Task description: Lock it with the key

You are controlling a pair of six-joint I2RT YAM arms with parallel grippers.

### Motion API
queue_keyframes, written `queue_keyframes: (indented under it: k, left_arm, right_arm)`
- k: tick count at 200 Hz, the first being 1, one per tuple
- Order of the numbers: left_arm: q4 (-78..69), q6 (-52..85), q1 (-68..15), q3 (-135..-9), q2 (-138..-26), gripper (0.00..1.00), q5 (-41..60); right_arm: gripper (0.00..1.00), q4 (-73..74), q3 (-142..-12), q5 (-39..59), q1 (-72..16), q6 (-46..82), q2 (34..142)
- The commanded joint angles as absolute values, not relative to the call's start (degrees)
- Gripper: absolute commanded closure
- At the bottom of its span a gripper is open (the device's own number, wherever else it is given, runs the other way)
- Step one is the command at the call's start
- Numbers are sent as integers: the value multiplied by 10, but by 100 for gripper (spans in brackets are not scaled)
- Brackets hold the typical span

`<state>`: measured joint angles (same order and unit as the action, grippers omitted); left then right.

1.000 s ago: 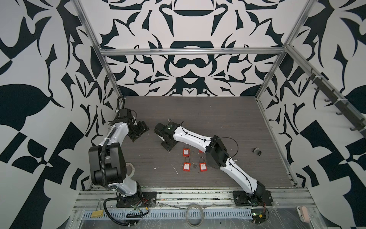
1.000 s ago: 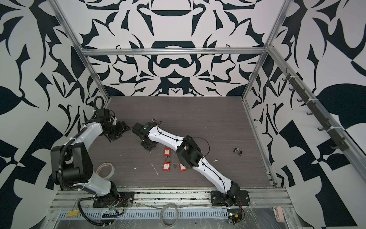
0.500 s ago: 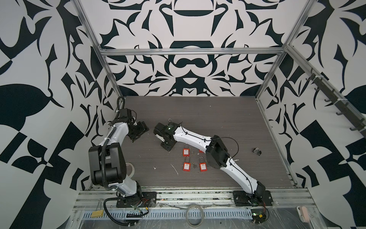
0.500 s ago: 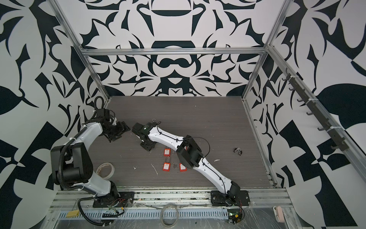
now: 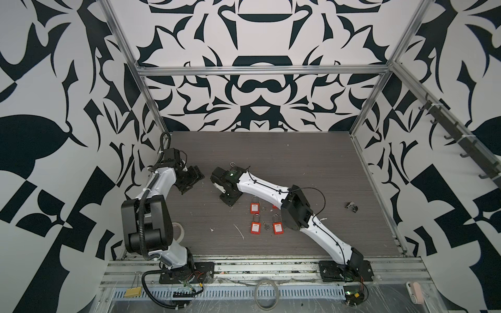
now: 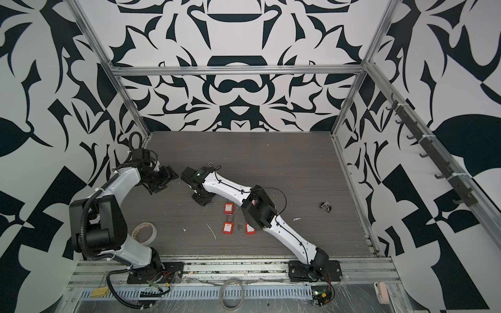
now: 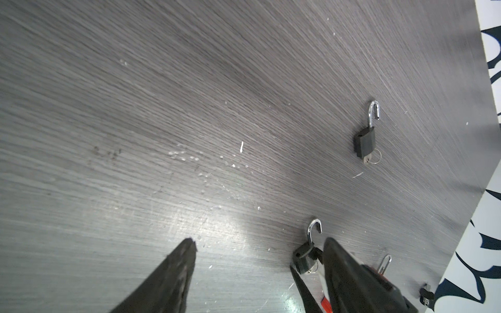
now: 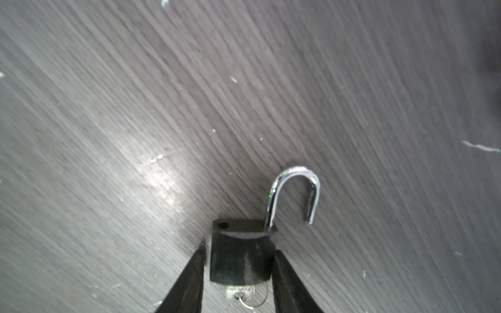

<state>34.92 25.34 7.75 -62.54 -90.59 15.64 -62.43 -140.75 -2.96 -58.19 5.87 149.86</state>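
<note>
A black padlock (image 8: 241, 260) lies on the dark table with its chrome shackle (image 8: 295, 189) swung open and a key (image 8: 240, 291) in its base. My right gripper (image 8: 240, 250) straddles the padlock's body. One finger touches it and a thin gap shows at the other, so the gripper is open. In both top views the padlock is hidden under the right gripper (image 5: 231, 170) (image 6: 210, 169). My left gripper (image 7: 260, 244) (image 5: 193, 184) (image 6: 165, 181) hangs open and empty to the left. In the left wrist view, that padlock (image 7: 305, 257) lies beside one left finger.
A second black padlock (image 7: 366, 141) with an open shackle and a key lies farther along the table. Four red padlocks (image 5: 254, 207) (image 5: 255, 227) (image 5: 278, 227) with loose keys (image 5: 264, 225) lie under the right forearm. A tape roll (image 6: 144, 233) sits beside the left arm's base.
Both arms stay where they were. The right jaws have narrowed around the padlock's body.
</note>
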Motion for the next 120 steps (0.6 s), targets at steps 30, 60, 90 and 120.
queue_keyframes:
  k: [30, 60, 90, 120]
  left_arm:
    - [350, 253, 77, -621, -891, 24, 171]
    - [348, 249, 77, -617, -891, 24, 174]
    - [341, 243, 77, -613, -888, 25, 180]
    - [317, 220, 77, -609, -882, 25, 223]
  right_arm:
    - [60, -570, -1338, -31, -582, 46, 1443]
    - [61, -510, -1279, -25, -583, 26, 1392]
    - [62, -502, -1272, -26, -583, 2, 1374]
    - [62, -472, -1231, -22, -580, -54, 1319]
